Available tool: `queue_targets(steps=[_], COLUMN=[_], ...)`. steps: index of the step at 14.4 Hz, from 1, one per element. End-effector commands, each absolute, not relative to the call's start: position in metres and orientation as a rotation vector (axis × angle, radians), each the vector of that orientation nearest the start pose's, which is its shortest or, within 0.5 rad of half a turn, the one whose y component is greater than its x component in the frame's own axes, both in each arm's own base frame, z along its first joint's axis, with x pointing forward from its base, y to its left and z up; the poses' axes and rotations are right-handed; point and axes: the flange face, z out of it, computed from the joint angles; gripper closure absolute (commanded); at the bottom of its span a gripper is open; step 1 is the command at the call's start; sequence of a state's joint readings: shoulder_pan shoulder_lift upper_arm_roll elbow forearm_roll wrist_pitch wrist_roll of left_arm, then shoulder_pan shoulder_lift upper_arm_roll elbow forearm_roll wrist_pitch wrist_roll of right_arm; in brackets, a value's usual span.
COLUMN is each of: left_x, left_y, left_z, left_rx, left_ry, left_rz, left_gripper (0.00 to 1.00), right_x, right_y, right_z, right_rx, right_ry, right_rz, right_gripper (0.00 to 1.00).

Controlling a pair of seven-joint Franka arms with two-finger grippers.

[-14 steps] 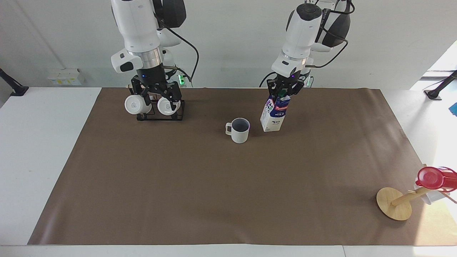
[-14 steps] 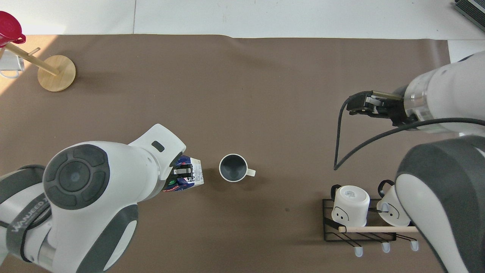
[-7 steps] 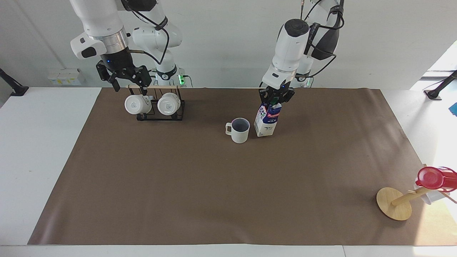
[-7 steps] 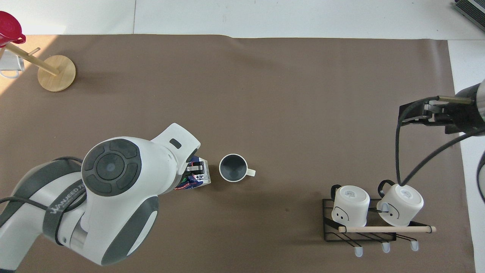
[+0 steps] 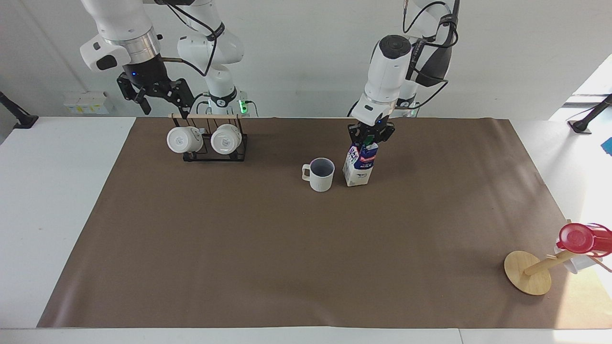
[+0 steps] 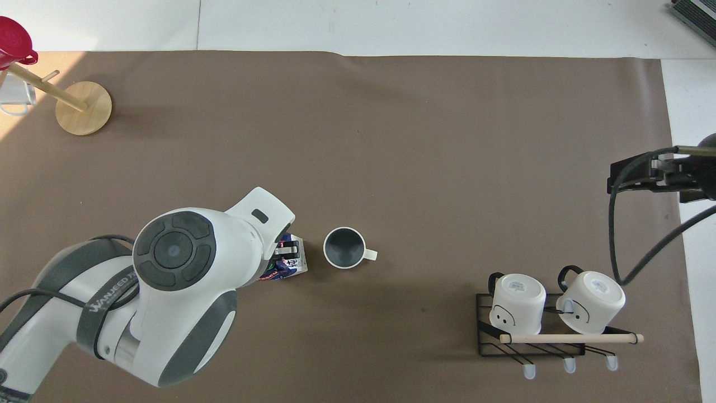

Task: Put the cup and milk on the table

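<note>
Milk (image 5: 359, 166) stood upright on the brown paper (image 5: 287, 248) of the table (image 5: 57, 200), just above centre in the facing view, with the cup (image 5: 320, 174) just beside it toward the right arm's end, apart and handle turned away from the carton; the left gripper (image 5: 369, 135) was clamped on the carton's top at the green cap, fingers closed on it; the right gripper (image 5: 158, 95) hung at the upper left of that frame above the black mug rack (image 5: 215, 150), fingers spread wide and holding nothing; two white mugs (image 5: 184, 139) hung on the rack; a wooden disc with peg (image 5: 527, 272) lay at the lower right, a red mug (image 5: 576, 238) at its tip.
</note>
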State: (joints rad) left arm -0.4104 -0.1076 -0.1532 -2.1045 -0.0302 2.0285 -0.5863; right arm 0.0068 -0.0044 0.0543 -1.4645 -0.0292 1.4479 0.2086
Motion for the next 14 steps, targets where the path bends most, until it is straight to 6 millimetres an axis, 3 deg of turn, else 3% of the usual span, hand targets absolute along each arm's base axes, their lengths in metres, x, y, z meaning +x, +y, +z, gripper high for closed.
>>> queue_targets(steps=[1, 8, 9, 11, 13, 14], left_x=[0.4386, 0.4405, 0.4405, 0.4413, 0.4409, 0.4411], left_y=[-0.2812, -0.2819, -0.2819, -0.2824, -0.2841, -0.2851], left_z=[0.4647, 0.4555, 0.4555, 0.4572, 0.4586, 0.4616], left_rx=[-3.158, -3.159, -3.159, -3.159, -3.158, -3.159], left_ry=[-0.064, -0.061, -0.061, -0.058, -0.054, -0.046], left_rz=[-0.07, -0.072, -0.072, -0.071, -0.067, -0.078], left_gripper=[0.57, 0.56, 0.5, 0.17, 0.01, 0.0], right_x=[0.5383, 0.5351, 0.5355, 0.5359, 0.5358, 0.5358], right_y=[0.016, 0.0157, 0.0137, 0.0067, 0.0075, 0.0075], right_z=[0.6686, 0.6669, 0.666, 0.6662, 0.6661, 0.6661], right_rx=[-3.168, -3.17, -3.158, -3.154, -3.154, -3.154], right_ry=[0.223, 0.15, 0.166, 0.185, 0.19, 0.19], right_rz=[0.038, 0.038, 0.043, 0.039, 0.042, 0.042], right_gripper=[0.0, 0.0, 0.0, 0.0, 0.0, 0.0])
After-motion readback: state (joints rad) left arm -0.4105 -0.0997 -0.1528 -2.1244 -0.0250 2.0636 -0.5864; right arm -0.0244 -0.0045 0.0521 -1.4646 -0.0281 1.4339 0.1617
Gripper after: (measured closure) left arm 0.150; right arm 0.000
